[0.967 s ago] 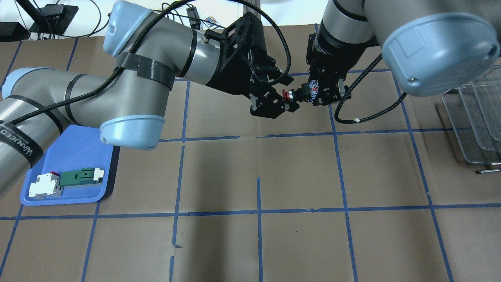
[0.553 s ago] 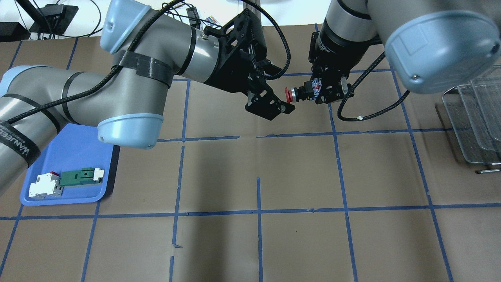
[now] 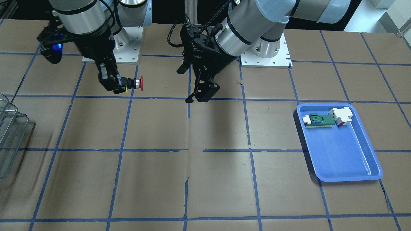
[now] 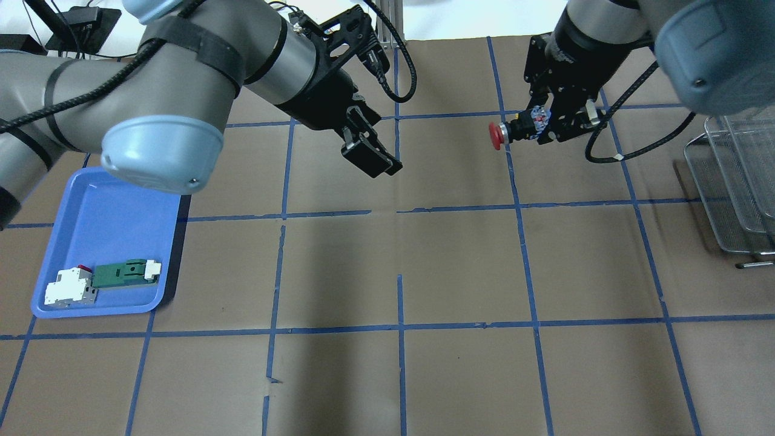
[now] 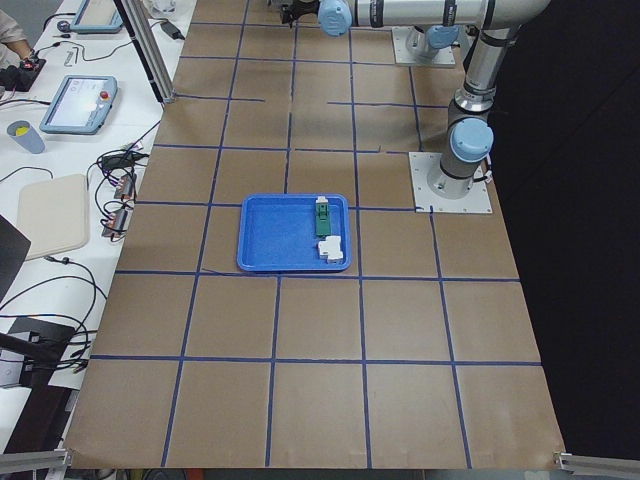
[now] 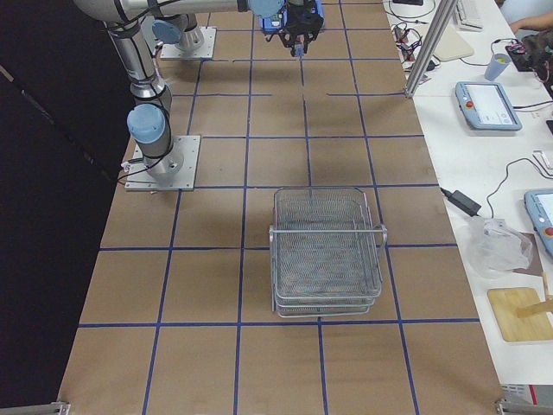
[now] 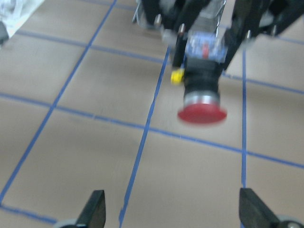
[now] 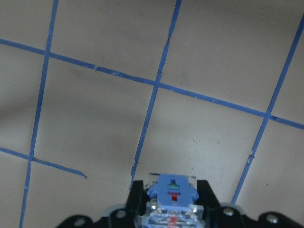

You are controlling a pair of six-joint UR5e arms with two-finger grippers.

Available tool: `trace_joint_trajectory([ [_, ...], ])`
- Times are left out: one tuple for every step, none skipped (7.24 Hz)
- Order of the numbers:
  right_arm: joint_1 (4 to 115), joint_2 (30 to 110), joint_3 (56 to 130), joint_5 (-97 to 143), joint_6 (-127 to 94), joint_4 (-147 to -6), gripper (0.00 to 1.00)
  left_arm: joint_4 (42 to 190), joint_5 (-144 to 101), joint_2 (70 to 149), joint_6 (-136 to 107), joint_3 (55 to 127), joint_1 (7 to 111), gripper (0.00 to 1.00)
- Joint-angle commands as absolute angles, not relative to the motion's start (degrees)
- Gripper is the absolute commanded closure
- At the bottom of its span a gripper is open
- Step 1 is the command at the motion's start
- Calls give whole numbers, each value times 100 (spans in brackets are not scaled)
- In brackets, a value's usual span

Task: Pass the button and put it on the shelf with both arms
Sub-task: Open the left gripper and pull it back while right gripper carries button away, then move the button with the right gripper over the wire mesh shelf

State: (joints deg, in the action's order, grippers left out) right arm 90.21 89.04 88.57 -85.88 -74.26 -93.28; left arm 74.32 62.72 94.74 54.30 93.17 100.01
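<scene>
L gripper (image 7: pixel 174 213) open wide, R gripper (image 4: pixel 540 126) clamped, arms apart.

Two arms stand at the table, the left arm (image 4: pixel 151 79) and the right arm (image 4: pixel 599 21). Each is bolted to its own plate, which makes two: the left arm's base plate (image 3: pixel 279 59) and the right arm's base plate (image 3: pixel 130 48). There are two grippers, one per arm: the left gripper (image 4: pixel 370 158) and the right gripper (image 4: pixel 545 124). One button (image 4: pixel 513 131) shows at about one o'clock in the overhead view. One shelf (image 6: pixel 327 251) sits at three o'clock there, its tiers overlapping too much to count. One blue tray (image 4: pixel 103 206) lies at eight o'clock and holds two parts: one green-and-white flat part (image 4: pixel 124 272) and one white-and-red blocky part (image 4: pixel 69 290).
</scene>
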Motion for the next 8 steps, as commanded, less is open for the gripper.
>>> trace_joint_trajectory([
  [8125, 8903, 8868, -8639, -6368, -9238, 100, 8163, 7115, 9440, 4600, 9009, 9372, 0],
  [7660, 8903, 8859, -8648, -5841, -9211, 100, 8330, 7989, 9466, 4562, 9000, 9247, 0],
  [7194, 8903, 8859, -8640, -5175, -9167, 100, 8332, 8259, 9431, 4300, 9000, 9116, 0],
  [6781, 8895, 8868, -8666, -4602, -9150, 100, 8323, 8270, 9405, 4054, 9000, 8923, 0],
  [6341, 8903, 8859, -8797, -4049, -9028, 100, 8323, 8592, 9317, 3625, 9096, 8747, 0],
  [5902, 8869, 8851, -8815, -3556, -9026, 100, 8332, 8665, 9247, 3351, 9131, 8536, 0],
  [5506, 8842, 8851, -8807, -3055, -9035, 100, 8367, 8675, 9185, 3009, 9184, 8438, 0],
  [5241, 8642, 8842, -8815, -2580, -9087, 100, 8289, 8657, 9132, 2623, 9263, 8455, 0],
])
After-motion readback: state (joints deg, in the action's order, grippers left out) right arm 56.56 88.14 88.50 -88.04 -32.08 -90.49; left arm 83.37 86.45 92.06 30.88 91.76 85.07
